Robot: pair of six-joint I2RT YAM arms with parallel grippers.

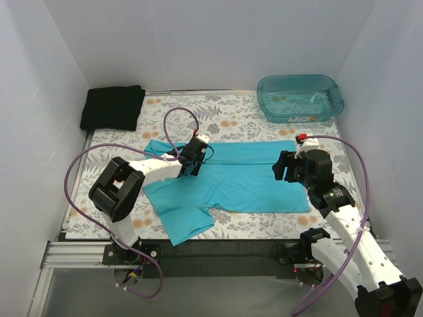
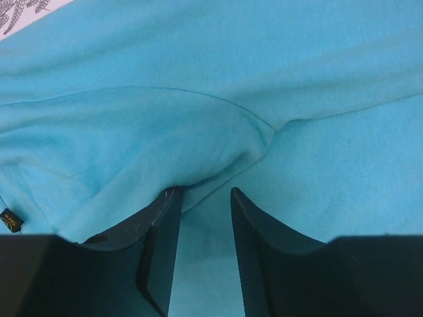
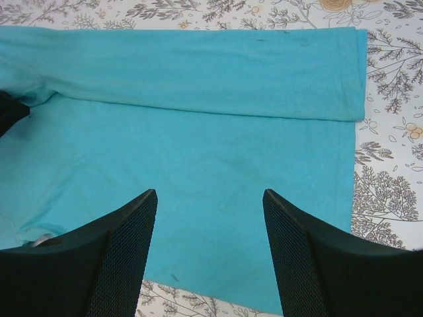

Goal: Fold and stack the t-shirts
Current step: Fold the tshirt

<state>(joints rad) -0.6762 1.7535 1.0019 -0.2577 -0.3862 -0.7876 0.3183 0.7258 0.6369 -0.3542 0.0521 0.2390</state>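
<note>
The turquoise t-shirt (image 1: 244, 181) lies spread across the middle of the floral table, its far edge folded over toward the near side. One sleeve sticks out at the near left. The black t-shirt (image 1: 112, 107) lies folded in the far left corner. My left gripper (image 1: 192, 164) is low on the turquoise shirt's left part. In the left wrist view (image 2: 201, 190) its jaws stand a little apart, with a raised fold of the shirt (image 2: 198, 79) at the left fingertip. My right gripper (image 1: 281, 166) hovers partly open and empty (image 3: 209, 191) over the shirt's right part (image 3: 198, 132).
A translucent teal plastic tub (image 1: 301, 99) stands at the far right corner. White walls close in the table on three sides. Floral table cover (image 1: 231, 119) shows behind the shirt and along the near edge (image 3: 390, 218).
</note>
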